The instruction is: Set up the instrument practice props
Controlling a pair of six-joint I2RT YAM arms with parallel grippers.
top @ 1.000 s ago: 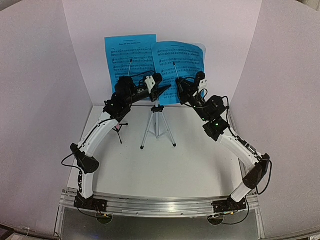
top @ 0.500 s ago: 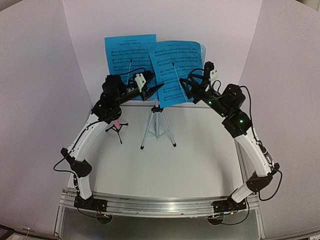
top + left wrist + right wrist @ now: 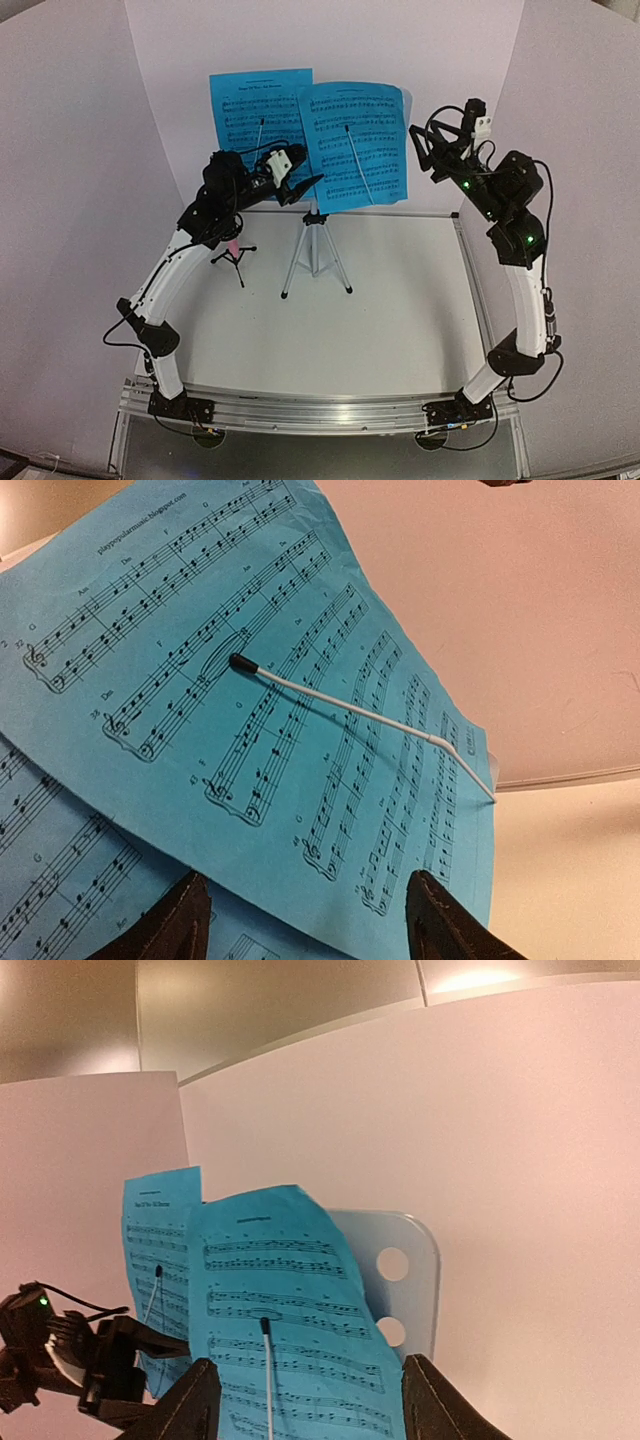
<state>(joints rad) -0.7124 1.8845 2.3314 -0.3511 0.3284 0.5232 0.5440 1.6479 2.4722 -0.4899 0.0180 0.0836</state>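
White table, pale backdrop, and both pages are up on the music stand! The right gripper (image 3: pixel 428 150) has just let go and swung out to the right, now well apart from the right blue sheet (image 3: pixel 355 140), its jaws spread with nothing between them. The left gripper (image 3: pixel 298 182) has widened too; it still hovers in front of the sheets' lower part, holding nothing. The right sheet overlaps the left blue sheet (image 3: pixel 255 105), and a white retaining wire (image 3: pixel 350 708) lies across its staves. Behind them peeks the perforated desk (image 3: pixel 405 1260), atop the silver tripod (image 3: pixel 316 250) mid-table, towards the back. Placement looks done to me; only the left arm's retreat seems left.
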